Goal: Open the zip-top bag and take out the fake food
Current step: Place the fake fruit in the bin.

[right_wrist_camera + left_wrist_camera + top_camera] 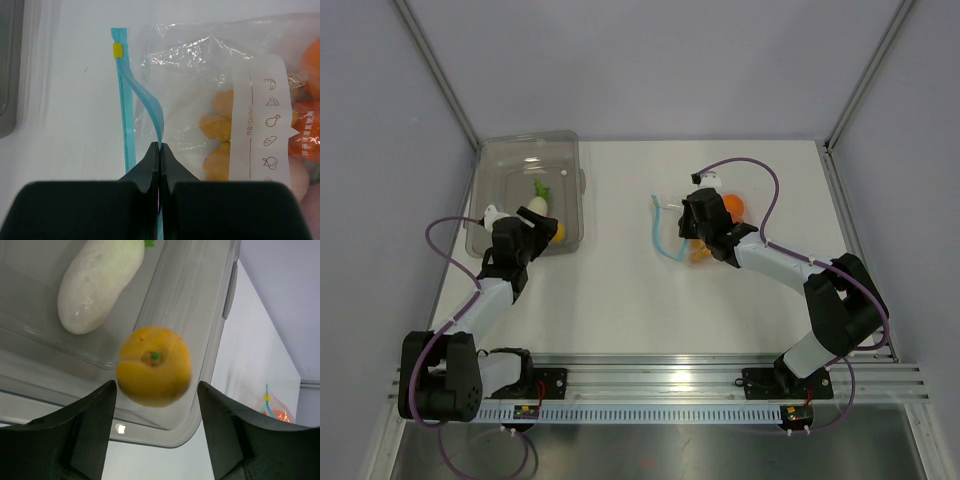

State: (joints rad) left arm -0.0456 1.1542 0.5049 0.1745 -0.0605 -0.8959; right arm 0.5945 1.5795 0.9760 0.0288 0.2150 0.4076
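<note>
In the left wrist view my left gripper point(157, 385) is open above the near corner of the smoky-grey tray point(220, 325). A round yellow fake fruit point(154, 365), slightly blurred, sits just past the fingertips without touching either of them. A white radish point(97, 282) lies inside the tray. At centre right, my right gripper point(160, 146) is shut on the upper light blue zip strip point(145, 100) of the zip-top bag point(200, 65), whose mouth gapes. Yellow pieces point(217, 127) and an orange piece point(312, 60) remain inside the bag. From above, the left gripper point(535, 225) is at the tray's front right and the right gripper point(695, 215) is over the bag point(670, 235).
The tray point(520, 160) stands at the back left of the white table, with the radish point(536, 203) in it. Grey walls close in the back and both sides. A metal rail with the arm bases runs along the near edge.
</note>
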